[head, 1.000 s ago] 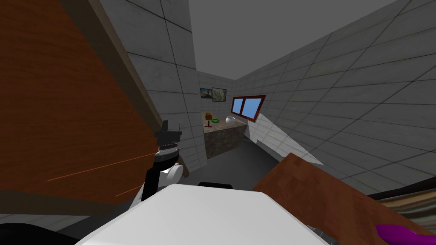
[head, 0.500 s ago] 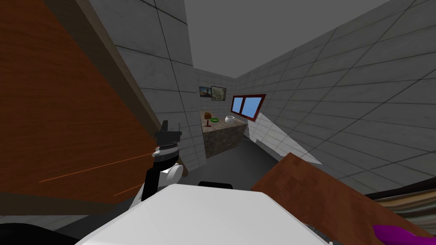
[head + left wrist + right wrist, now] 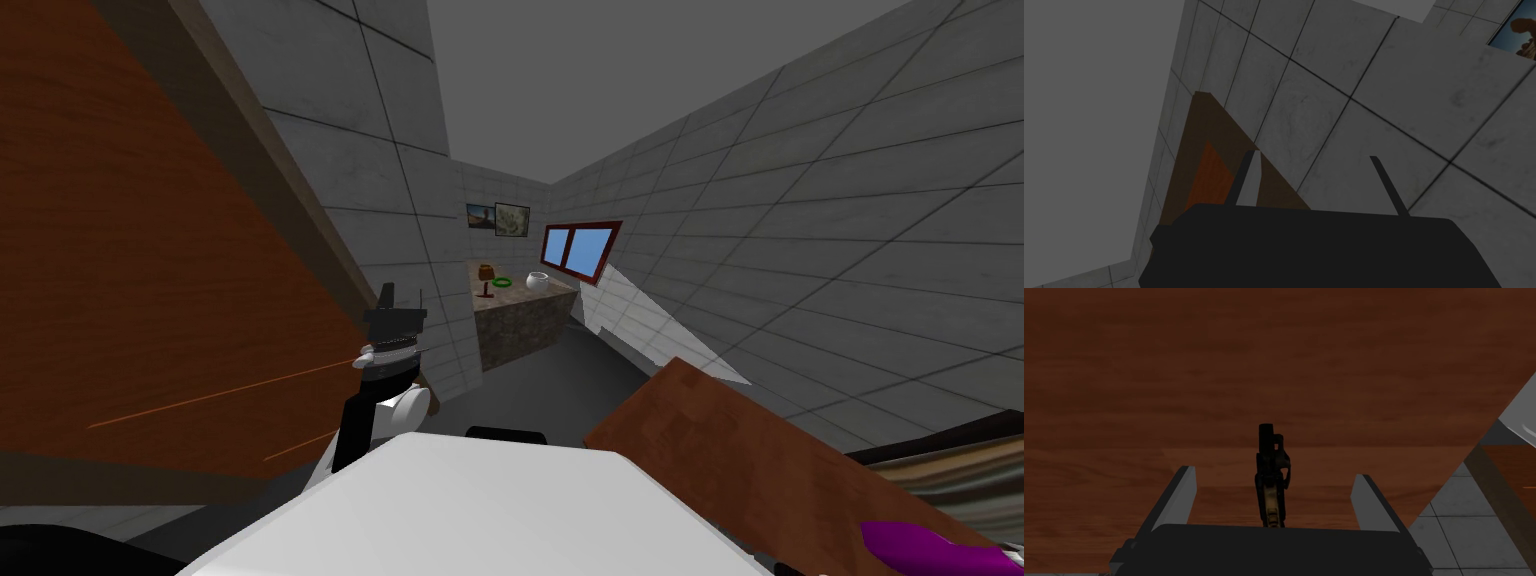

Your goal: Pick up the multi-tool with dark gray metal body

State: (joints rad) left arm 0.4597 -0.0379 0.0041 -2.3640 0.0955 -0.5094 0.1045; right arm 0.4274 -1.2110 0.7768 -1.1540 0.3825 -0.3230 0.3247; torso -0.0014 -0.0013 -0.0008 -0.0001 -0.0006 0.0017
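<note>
My right gripper [image 3: 1274, 472] has its 2 fingers spread wide, gripping nothing. The multi-tool [image 3: 1272, 483], dark with a tan patch near the gripper body, sits ahead to my right at about 2 o'clock. It is midway between the 2 fingers and apart from both, against a brown wooden surface [image 3: 1274, 363]. My left gripper [image 3: 402, 293] is raised at about 10 o'clock from me, beside a brown wooden panel [image 3: 150, 300], its 2 fingers also apart and empty.
</note>
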